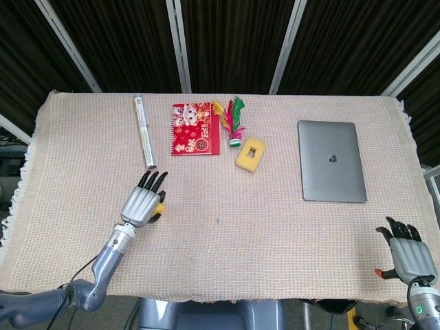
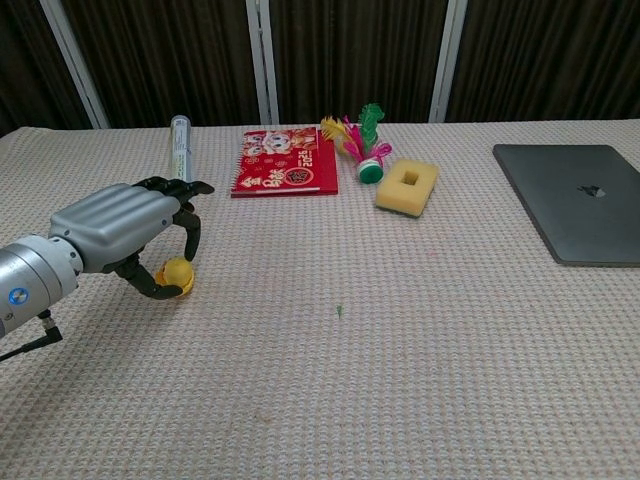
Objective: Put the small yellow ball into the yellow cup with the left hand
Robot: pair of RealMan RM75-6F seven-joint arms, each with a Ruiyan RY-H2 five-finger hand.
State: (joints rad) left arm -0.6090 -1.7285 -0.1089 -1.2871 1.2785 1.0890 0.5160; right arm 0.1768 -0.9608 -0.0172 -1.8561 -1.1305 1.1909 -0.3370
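Observation:
The small yellow ball (image 2: pixel 178 275) lies on the woven cloth at the left front, and shows beside my left hand as the ball (image 1: pixel 159 207) in the head view. My left hand (image 2: pixel 125 228) arches over it, palm down. Its thumb curls against the ball's near left side and its index fingertip is by the ball; the other fingers stretch forward past it. Whether the ball is pinched does not show. A yellow foam block with a square hole (image 1: pixel 251 153) sits near the middle back; I see no other yellow vessel. My right hand (image 1: pixel 407 251) rests at the front right edge, fingers spread, holding nothing.
A clear tube (image 1: pixel 144 139) lies behind the left hand. At the back stand a red notebook (image 1: pixel 195 128) and a feathered shuttlecock (image 1: pixel 233 121). A grey closed laptop (image 1: pixel 331 170) lies on the right. The table (image 1: pixel 227 247) is covered with beige cloth.

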